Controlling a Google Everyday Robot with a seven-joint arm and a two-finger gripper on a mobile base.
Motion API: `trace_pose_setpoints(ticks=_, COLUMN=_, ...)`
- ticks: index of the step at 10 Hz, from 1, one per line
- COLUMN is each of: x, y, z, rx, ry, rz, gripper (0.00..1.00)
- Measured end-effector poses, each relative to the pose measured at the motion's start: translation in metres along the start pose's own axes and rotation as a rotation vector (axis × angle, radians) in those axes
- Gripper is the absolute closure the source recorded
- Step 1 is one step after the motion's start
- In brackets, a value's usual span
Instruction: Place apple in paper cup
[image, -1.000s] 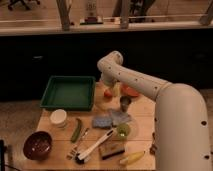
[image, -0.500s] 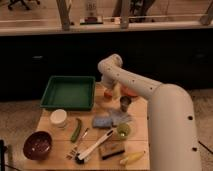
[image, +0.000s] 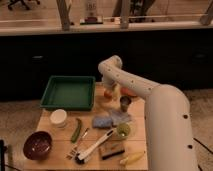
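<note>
The apple (image: 107, 94) is a small orange-red fruit on the wooden table (image: 55, 131), near its far edge and just right of the green tray. My gripper (image: 110, 88) hangs at the end of the white arm, directly over the apple and partly covering it. The paper cup (image: 59, 118) is a short white cup standing on the table's left side, in front of the tray and well to the left of the gripper.
A green tray (image: 67, 93) fills the far left. A flat orange dish (image: 129, 92) and a metal cup (image: 125, 103) sit right of the apple. A blue cloth (image: 106, 120), green fruit (image: 123, 130), cucumber (image: 76, 130), dark bowl (image: 37, 145) and white brush (image: 95, 145) lie nearer.
The arm has come down over the apple. The apple and the paper cup stay where they were.
</note>
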Motion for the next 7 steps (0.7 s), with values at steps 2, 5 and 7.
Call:
trace_pose_setpoints(ticks=2, x=0.002, y=-0.001, z=0.004, rx=0.005, ry=-0.004, rz=-0.002, gripper=0.20)
trace_pose_setpoints(ticks=5, x=0.003, y=-0.002, z=0.009, rx=0.006, ry=-0.010, rz=-0.005, gripper=0.20)
trace_pose_setpoints(ticks=7, x=0.003, y=-0.001, z=0.012, rx=0.002, ry=-0.014, rz=-0.003, gripper=0.20)
